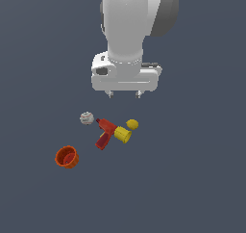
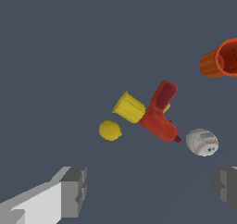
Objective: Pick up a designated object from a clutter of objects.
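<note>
pincer (image 2: 148, 190) fingers spread apart, tips cropped; yellow cup (image 2: 129, 107) on its side, seemingly touching red drill (image 2: 159, 114).

Plain, even slate-blue ground (image 1: 202, 179), flat light, no walls.

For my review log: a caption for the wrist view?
Open fingers frame small yellow cup lying against red toy drill.

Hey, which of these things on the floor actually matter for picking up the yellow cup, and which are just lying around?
Belongs to the job:
yellow cup, on its side against the drill
gripper, open above the clutter

Just lying about:
red toy drill
small yellow lemon
white-grey ball
orange-red cup, off apart
</note>
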You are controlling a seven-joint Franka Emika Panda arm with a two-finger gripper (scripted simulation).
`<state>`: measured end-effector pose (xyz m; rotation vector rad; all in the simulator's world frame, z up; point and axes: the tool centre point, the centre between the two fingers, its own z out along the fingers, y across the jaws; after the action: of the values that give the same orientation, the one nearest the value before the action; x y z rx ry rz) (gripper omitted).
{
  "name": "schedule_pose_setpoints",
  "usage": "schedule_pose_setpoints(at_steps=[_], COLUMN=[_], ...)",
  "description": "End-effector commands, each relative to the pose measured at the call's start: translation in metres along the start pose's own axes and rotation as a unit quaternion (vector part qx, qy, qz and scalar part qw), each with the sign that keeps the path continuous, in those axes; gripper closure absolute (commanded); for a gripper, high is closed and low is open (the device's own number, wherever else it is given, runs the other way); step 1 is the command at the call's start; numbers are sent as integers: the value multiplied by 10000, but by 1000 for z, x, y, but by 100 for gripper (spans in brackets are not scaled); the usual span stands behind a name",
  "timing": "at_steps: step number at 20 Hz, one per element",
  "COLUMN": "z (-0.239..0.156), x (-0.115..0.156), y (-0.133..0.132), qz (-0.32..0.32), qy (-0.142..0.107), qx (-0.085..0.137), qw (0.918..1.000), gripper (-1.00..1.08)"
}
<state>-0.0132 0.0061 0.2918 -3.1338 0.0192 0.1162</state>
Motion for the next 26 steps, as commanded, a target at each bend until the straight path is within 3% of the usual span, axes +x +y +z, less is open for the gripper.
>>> schedule_pose_setpoints(at_steps=[1,12,26], z=[0,-12,11], x=[0,1,9], y=[0,-19,-15], qz=[0,-384,8], qy=[0,138,159], qx=[0,-41,-16], qw=[10000,9992,9999], gripper=[-92,-92,-92])
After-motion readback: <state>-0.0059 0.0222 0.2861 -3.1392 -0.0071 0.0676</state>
